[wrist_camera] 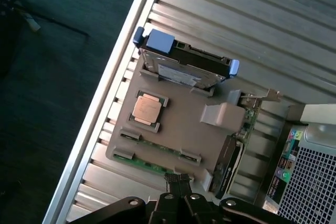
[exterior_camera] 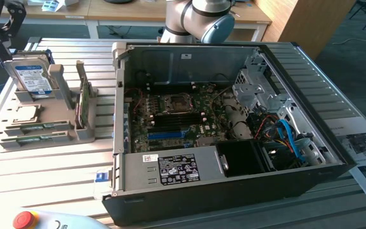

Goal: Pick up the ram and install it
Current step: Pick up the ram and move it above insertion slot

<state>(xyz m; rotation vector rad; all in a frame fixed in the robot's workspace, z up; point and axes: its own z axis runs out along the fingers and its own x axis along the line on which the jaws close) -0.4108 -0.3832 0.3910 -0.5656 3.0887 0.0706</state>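
Two ram sticks (exterior_camera: 35,127) (wrist_camera: 147,164) stand on edge in slots along the holder's (exterior_camera: 84,136) edge, on the side opposite the hard drive (exterior_camera: 32,78), with the CPU (exterior_camera: 25,113) between the drive and the sticks. In the exterior view the gripper (exterior_camera: 4,40) (wrist_camera: 178,178) hangs clenched and empty above the holder's drive end, apart from the sticks. In the wrist view its closed tips show just past one end of the sticks, not touching them. An open case (exterior_camera: 170,205) stands beside the holder.
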